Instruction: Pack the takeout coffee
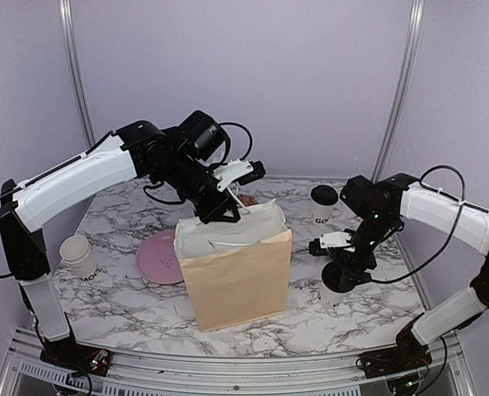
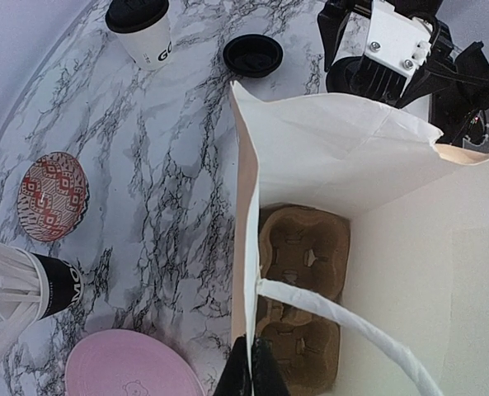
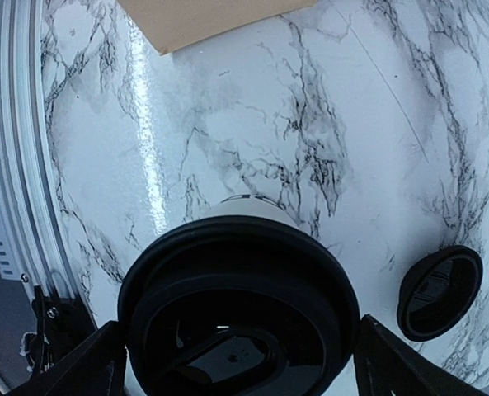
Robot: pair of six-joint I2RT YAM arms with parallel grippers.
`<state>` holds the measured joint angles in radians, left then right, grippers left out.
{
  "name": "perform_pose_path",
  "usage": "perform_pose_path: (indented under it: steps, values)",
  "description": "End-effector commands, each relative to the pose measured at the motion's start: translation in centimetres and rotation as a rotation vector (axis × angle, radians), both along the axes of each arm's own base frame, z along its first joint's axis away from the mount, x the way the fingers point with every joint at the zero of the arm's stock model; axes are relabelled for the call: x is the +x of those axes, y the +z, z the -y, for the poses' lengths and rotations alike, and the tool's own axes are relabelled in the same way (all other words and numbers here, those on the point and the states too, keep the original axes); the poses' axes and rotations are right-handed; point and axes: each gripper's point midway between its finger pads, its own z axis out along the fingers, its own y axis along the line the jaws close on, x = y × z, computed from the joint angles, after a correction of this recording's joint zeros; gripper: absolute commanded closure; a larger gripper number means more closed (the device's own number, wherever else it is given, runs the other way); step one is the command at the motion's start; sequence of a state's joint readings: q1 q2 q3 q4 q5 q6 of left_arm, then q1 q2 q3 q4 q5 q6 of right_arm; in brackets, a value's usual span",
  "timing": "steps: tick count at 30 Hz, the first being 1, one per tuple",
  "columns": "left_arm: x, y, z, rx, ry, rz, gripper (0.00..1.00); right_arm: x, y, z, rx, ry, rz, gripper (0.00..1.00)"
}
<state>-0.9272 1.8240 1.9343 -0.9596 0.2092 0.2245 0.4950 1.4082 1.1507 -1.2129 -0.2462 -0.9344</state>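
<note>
The takeout coffee (image 3: pixel 236 280), a white paper cup with a black lid, stands on the marble table right of the bag; much of it (image 1: pixel 332 295) shows under my right arm in the top view. My right gripper (image 3: pixel 236 351) (image 1: pixel 343 276) is open, with one finger on each side of the lid and very close to it. The brown paper bag (image 1: pixel 236 272) stands open at the centre. My left gripper (image 2: pixel 251 373) (image 1: pixel 219 213) is shut on the bag's rim (image 2: pixel 246 247). A cardboard cup carrier (image 2: pixel 303 247) lies at the bag's bottom.
A second lidded white cup (image 1: pixel 323 202) (image 2: pixel 141 29) stands at the back right. A loose black lid (image 3: pixel 439 292) (image 2: pixel 252 54) lies near it. A pink plate (image 1: pixel 156 257) and a stack of lidless cups (image 1: pixel 79 256) stand left of the bag, a patterned dish (image 2: pixel 54 196) and a black straw cup (image 2: pixel 50 285) behind it.
</note>
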Motion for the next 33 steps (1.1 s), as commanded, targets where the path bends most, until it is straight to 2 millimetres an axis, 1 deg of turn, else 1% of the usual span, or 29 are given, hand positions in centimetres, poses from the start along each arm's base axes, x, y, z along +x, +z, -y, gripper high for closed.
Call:
perform_pose_path:
  steps: [1,4,7,9,12,14,15,18,19,21,25,28,30,31,33]
  values:
    - [-0.4,-0.9,-0.9,0.036,-0.002,-0.027,1.0,-0.8,-0.7,0.0,-0.044,0.016,0.008,0.07]
    - [-0.4,-0.9,-0.9,0.036,-0.002,-0.025,1.0,-0.8,-0.7,-0.1,-0.052,0.017,0.018,0.08]
    - [-0.4,-0.7,-0.8,0.031,-0.003,-0.025,1.0,-0.4,-0.3,-0.4,-0.04,0.013,0.034,0.16]
    - [-0.2,-0.2,-0.7,0.024,0.0,-0.01,1.0,-0.3,0.2,-0.5,-0.032,0.012,0.043,0.21]
    - [0.6,0.9,-0.4,0.01,0.016,0.029,1.0,0.2,1.7,-1.1,-0.004,0.018,0.064,0.26]
    - [1.3,1.6,-0.3,0.007,0.03,0.063,1.0,0.8,3.3,-1.7,0.031,0.02,0.096,0.28]
    - [1.8,1.8,-0.3,0.012,0.039,0.083,1.0,1.3,4.4,-2.1,0.05,0.023,0.125,0.3]
    - [2.4,1.8,-0.4,0.033,0.045,0.117,1.0,3.5,9.3,-3.3,0.132,0.021,0.268,0.36]
    - [2.5,1.6,-0.4,0.042,0.049,0.121,1.0,4.0,10.8,-3.5,0.161,0.024,0.307,0.37]
    - [2.6,1.2,-0.5,0.055,0.056,0.12,1.0,5.0,13.5,-4.0,0.217,0.026,0.395,0.38]
    - [2.2,0.9,-0.5,0.065,0.05,0.115,1.0,6.2,18.5,-4.5,0.282,0.041,0.526,0.38]
    - [1.7,0.7,-0.3,0.063,0.04,0.104,1.0,6.3,22.4,-4.7,0.331,0.06,0.617,0.38]
    - [1.4,0.7,-0.2,0.06,0.032,0.097,1.0,5.8,25.2,-4.9,0.382,0.079,0.672,0.38]
    - [1.3,0.7,-0.1,0.061,0.032,0.099,1.0,5.1,26.4,-5.0,0.414,0.099,0.69,0.37]
    - [1.2,0.6,0.0,0.06,0.033,0.097,1.0,3.4,28.0,-5.5,0.484,0.158,0.693,0.36]
